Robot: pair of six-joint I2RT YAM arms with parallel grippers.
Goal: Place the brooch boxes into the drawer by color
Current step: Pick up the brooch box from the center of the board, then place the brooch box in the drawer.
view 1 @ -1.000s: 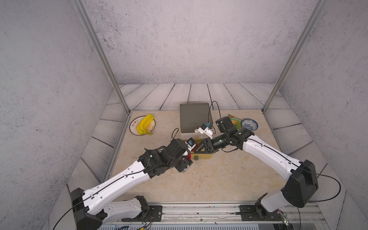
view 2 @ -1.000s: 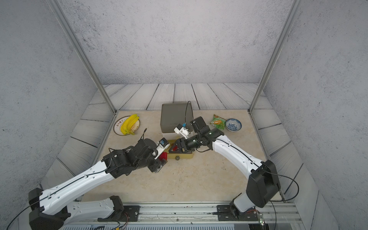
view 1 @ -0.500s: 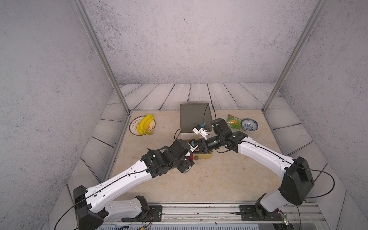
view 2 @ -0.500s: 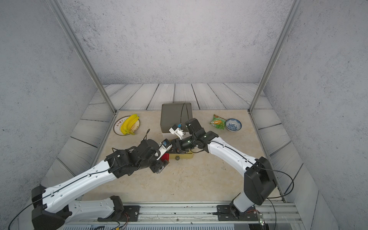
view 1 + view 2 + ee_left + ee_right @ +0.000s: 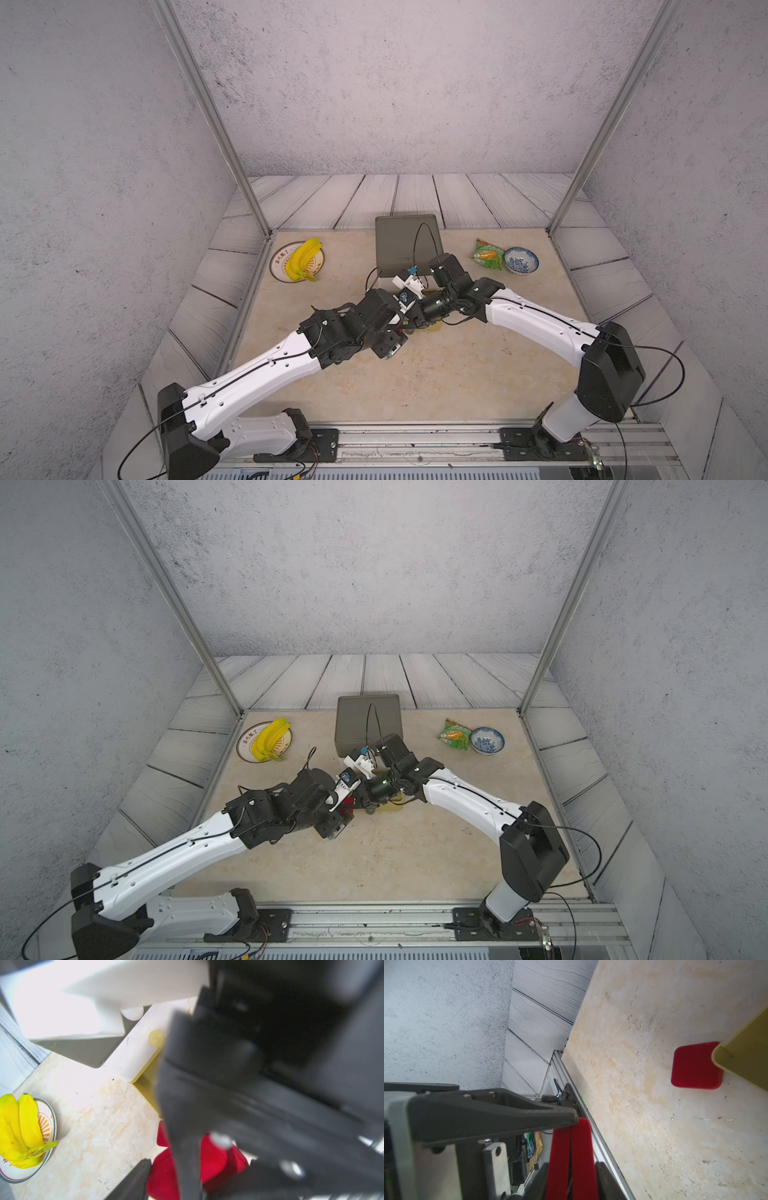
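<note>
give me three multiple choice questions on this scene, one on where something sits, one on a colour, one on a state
1. Where do the bananas lie relative to the drawer cabinet?
A) on the robot's left of it
B) on the robot's right of it
C) on top of it

2. What colour is the brooch box lying on the table by the corner of the yellow drawer?
A) navy
B) black
C) red

3. How does the yellow drawer stand?
A) pushed fully in
B) pulled out
C) lifted out and turned upside down

Answers:
1 A: both top views show them out to that side of the cabinet.
2 C: the right wrist view shows it plainly red.
3 B: in the left wrist view it juts out past the white tier above it.
</note>
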